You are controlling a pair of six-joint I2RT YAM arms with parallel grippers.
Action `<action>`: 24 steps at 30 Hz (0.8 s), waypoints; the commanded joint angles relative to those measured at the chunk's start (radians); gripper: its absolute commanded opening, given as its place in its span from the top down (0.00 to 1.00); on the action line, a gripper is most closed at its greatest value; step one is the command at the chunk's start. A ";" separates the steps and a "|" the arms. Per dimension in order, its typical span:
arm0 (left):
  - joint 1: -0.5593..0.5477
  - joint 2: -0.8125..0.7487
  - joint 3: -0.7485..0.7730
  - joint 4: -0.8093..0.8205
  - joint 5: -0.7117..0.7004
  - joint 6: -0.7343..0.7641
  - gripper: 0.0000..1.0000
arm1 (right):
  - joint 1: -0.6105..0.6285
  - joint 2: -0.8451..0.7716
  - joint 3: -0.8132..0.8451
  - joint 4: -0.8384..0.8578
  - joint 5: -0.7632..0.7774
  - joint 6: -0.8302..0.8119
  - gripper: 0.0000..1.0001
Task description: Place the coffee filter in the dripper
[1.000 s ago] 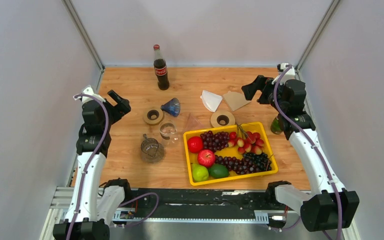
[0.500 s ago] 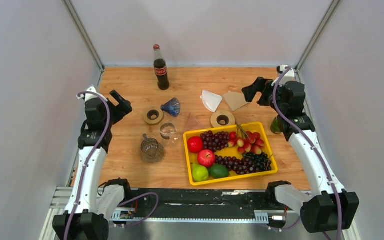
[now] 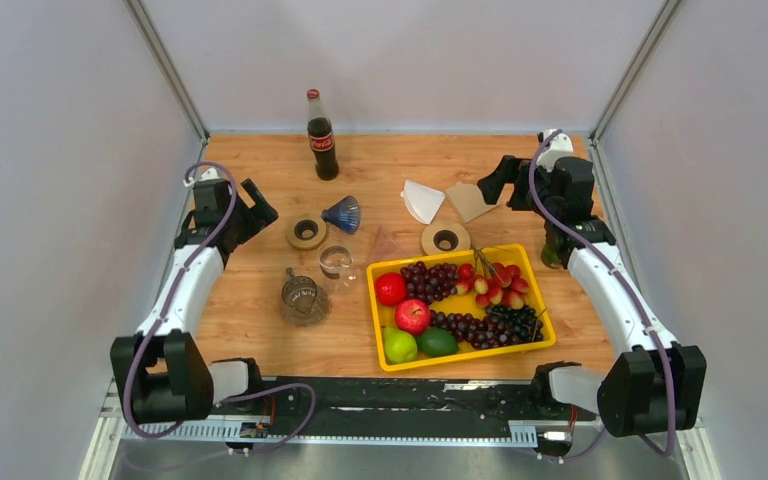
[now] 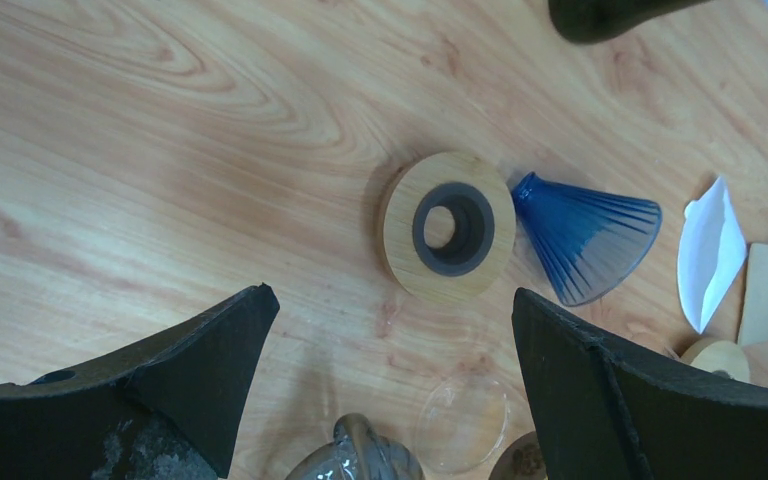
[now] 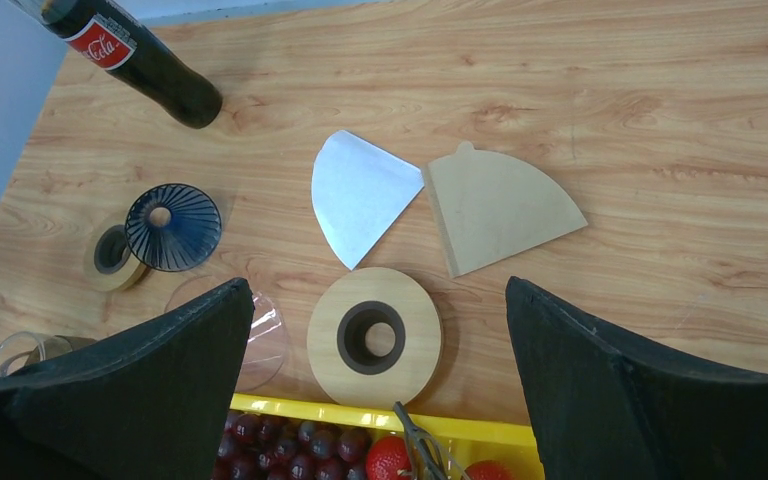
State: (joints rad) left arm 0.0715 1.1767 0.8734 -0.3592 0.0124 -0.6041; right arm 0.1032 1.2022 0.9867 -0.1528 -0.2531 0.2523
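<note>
A white coffee filter (image 3: pixel 422 200) and a brown one (image 3: pixel 470 201) lie flat side by side at the back of the table; both also show in the right wrist view, white (image 5: pixel 362 205) and brown (image 5: pixel 495 205). A blue ribbed dripper (image 3: pixel 343 213) lies on its side next to a wooden ring (image 3: pixel 306 232); it also shows in the left wrist view (image 4: pixel 585 235). A clear dripper (image 3: pixel 385 245) lies by the tray. My left gripper (image 3: pixel 260 205) is open and empty, left of the ring. My right gripper (image 3: pixel 497 180) is open and empty, just right of the brown filter.
A yellow tray (image 3: pixel 550 322) of fruit sits front right. A second wooden ring (image 3: pixel 445 238) lies behind it. A glass cup (image 3: pixel 336 262) and a glass carafe (image 3: pixel 304 298) stand front left. A cola bottle (image 3: pixel 321 135) stands at the back.
My left gripper has moved right and back toward the wooden ring and blue dripper. My right gripper has come down a little. Both stay open.
</note>
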 commanded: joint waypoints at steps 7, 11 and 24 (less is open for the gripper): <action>-0.020 0.243 0.047 0.114 0.138 0.010 0.00 | -0.001 -0.020 0.001 0.093 0.072 0.011 0.00; -0.055 0.308 0.063 0.126 0.115 0.016 0.00 | -0.001 -0.048 -0.005 0.094 0.096 0.016 0.00; -0.157 0.521 0.196 0.021 -0.082 0.038 0.10 | -0.001 -0.084 -0.038 0.094 0.069 -0.004 0.00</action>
State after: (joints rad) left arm -0.0750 1.6691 1.0275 -0.2970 -0.0059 -0.5831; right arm 0.1032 1.1431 0.9554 -0.0982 -0.1818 0.2596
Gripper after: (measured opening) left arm 0.925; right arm 0.997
